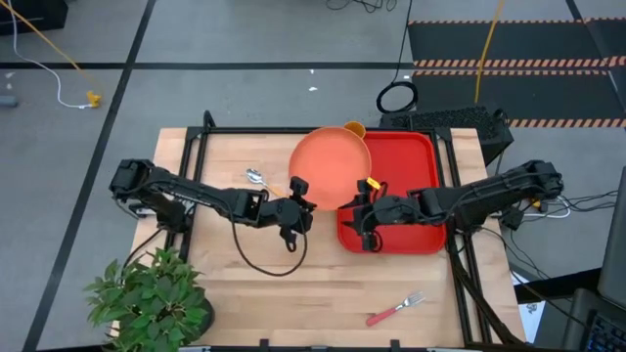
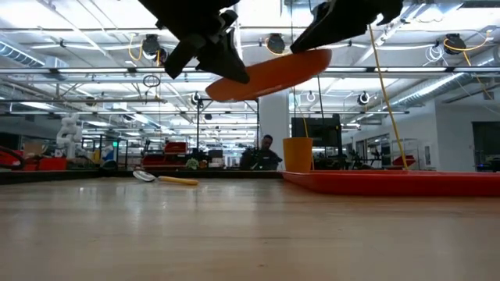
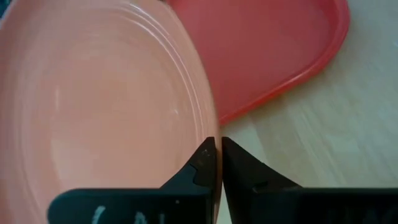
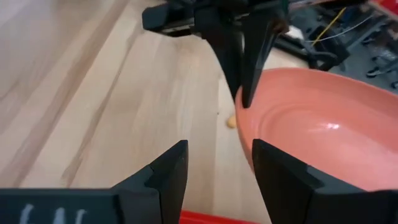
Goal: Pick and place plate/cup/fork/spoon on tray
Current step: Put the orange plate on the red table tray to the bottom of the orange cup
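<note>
The salmon plate (image 1: pixel 331 164) hangs tilted above the table (image 2: pixel 269 74), over the red tray's (image 1: pixel 406 196) left rim. My left gripper (image 1: pixel 300 192) is shut on the plate's near-left rim. My right gripper (image 1: pixel 367 203) stands open over the tray, right by the plate's near-right rim (image 4: pixel 247 140). The orange cup (image 1: pixel 355 128) stands upright on its base in the tray's far left corner. The orange-handled spoon (image 1: pixel 260 180) lies flat on the table left of the plate. The fork (image 1: pixel 394 310) lies flat near the table's front edge. My left gripper pinches the plate's rim (image 3: pixel 211 134) between its two fingers (image 4: pixel 249 68), one on the upper face and one on the underside. The fingers come slanting down from the table's left. The plate is lifted clear and tilted, its left side (image 2: pixel 215 87) lower. My right gripper's fingers (image 4: pixel 277 177) stand open beside the rim; whether one touches it, I cannot tell.
A potted plant (image 1: pixel 152 298) stands at the table's near left corner. A black cable (image 1: pixel 264 264) loops across the wood below the left arm. Bare wood lies between the plant and the fork.
</note>
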`<act>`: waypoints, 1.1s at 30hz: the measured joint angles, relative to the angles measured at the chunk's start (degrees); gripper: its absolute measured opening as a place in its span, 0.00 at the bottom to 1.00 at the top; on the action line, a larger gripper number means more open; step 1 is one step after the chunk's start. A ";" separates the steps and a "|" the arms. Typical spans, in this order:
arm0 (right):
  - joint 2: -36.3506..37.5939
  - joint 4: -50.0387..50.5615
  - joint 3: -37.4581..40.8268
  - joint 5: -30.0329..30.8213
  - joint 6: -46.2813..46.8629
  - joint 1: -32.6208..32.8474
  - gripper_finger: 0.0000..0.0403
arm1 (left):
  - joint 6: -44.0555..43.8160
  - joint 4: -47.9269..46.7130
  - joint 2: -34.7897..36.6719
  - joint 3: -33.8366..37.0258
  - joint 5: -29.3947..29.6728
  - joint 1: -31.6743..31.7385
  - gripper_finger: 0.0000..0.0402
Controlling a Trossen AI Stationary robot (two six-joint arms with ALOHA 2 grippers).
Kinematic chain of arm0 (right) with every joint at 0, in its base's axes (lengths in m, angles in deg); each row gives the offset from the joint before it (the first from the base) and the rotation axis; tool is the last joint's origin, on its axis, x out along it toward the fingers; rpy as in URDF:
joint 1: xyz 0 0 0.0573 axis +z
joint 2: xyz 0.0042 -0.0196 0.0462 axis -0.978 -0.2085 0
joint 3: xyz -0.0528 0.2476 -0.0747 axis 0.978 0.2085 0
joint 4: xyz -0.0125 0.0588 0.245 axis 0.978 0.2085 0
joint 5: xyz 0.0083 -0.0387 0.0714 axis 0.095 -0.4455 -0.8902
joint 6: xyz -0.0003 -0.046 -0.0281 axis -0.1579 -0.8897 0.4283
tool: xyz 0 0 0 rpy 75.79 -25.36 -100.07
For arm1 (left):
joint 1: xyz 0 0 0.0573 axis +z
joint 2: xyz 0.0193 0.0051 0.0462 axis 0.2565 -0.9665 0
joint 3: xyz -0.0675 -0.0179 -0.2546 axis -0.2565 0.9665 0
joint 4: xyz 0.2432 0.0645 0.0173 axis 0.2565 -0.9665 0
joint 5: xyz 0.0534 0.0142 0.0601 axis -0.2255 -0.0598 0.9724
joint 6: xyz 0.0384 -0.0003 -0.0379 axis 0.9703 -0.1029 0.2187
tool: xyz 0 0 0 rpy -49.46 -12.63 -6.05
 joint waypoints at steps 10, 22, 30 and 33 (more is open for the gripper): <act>-2.02 -0.93 0.00 -0.13 -3.57 -2.71 0.42 | -1.07 -0.56 -0.01 0.02 -1.70 1.60 0.04; -2.44 -0.09 0.07 4.39 -5.73 -2.80 0.31 | -0.83 0.01 -0.51 -0.02 -4.51 1.29 0.04; -2.46 2.79 0.07 4.13 -6.38 -2.93 0.17 | 0.51 1.32 -0.60 0.00 -4.48 1.34 0.05; -2.44 4.06 0.07 4.06 -6.50 -2.91 0.11 | 2.04 2.75 -0.59 0.00 -4.58 1.32 0.05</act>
